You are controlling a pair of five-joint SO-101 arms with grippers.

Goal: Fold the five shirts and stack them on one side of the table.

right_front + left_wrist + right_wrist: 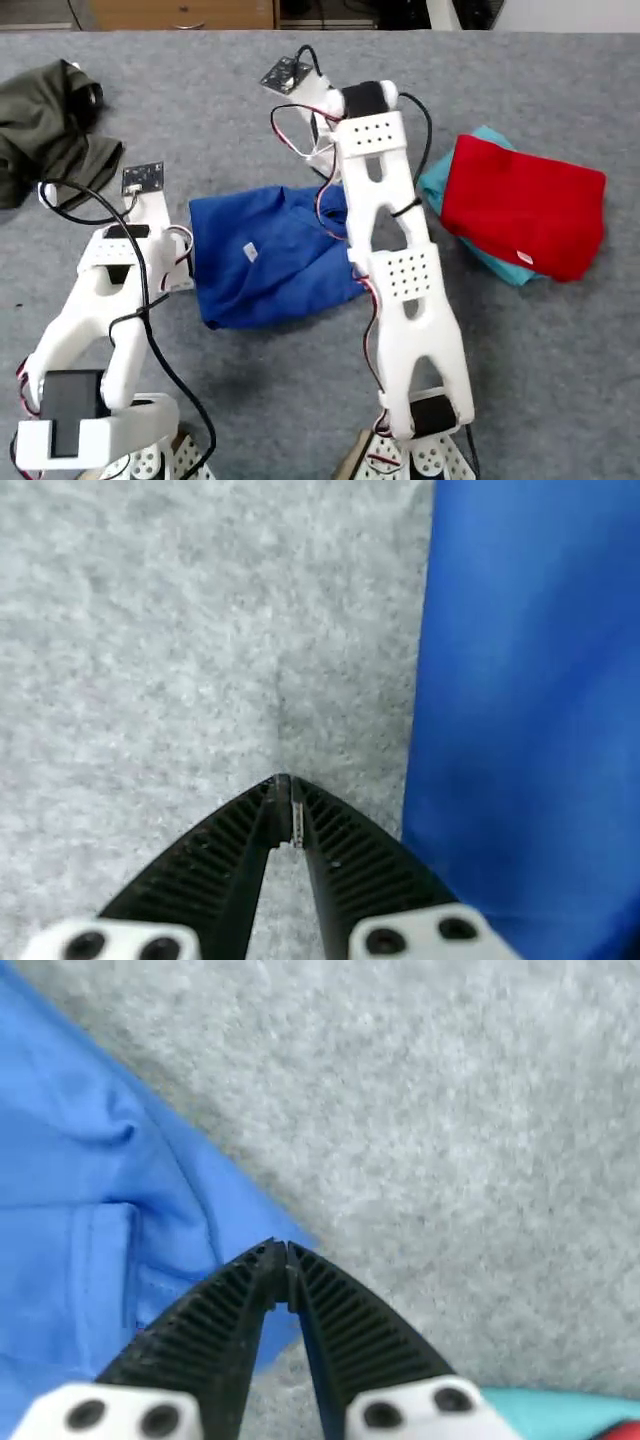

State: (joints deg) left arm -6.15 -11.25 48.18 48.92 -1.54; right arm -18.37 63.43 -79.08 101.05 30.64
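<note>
Surroundings: a dark olive shirt point(45, 125) lies crumpled at the table's far left corner; a wooden cabinet point(180, 14) stands beyond the far edge.
In the way: the right arm point(385, 200) stretches over the blue shirt's right side and hides part of it in the high view; the left arm point(100, 290) sits just beside the shirt's left edge. Loose cables point(150, 330) loop around both arms.
Blue shirt point(265, 255): mid-table between the two arms, half folded, rumpled, smooth woven cloth with a small pale tag showing.
Red shirt point(525, 205): folded to a thick rectangle on the right side of the table, lying on top of a teal shirt point(437, 185) whose edges stick out beneath it.
Table point(560, 380): covered in grey, fuzzy, felt-like fabric.
Left gripper point(286, 815): black ribbed jaws closed tip to tip, holding nothing, over bare felt just beside the blue shirt's straight edge point(530, 700).
Right gripper point(283, 1278): ribbed jaws pressed together at the blue shirt's seamed edge point(80, 1190); whether cloth is pinched, I cannot tell.
</note>
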